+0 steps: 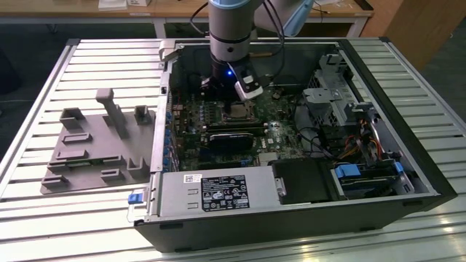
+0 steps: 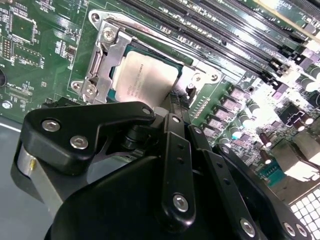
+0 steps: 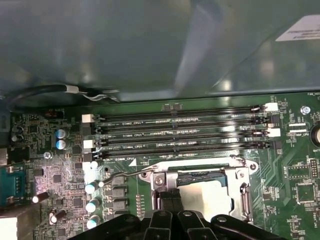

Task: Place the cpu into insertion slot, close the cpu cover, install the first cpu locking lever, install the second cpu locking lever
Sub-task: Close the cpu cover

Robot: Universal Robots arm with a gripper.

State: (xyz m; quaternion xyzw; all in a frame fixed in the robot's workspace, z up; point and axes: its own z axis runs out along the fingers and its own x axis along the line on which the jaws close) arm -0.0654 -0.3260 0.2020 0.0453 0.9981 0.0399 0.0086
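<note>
The cpu lies flat in the insertion slot of the green motherboard, its dull silver top showing in both wrist views. The silver cpu cover is down over it, framing the chip. A thin wire locking lever runs along the socket's side nearest the memory slots, and its hooked end sticks out past the corner. My gripper is shut, its black fingertips side by side at the socket's edge beside the chip. In the exterior view the arm reaches down into the case above the socket.
Long black memory slots lie just beyond the socket. A black cable runs along the case wall. A black card, power supply and drive cage surround the board. A grey fixture plate lies at the exterior view's left.
</note>
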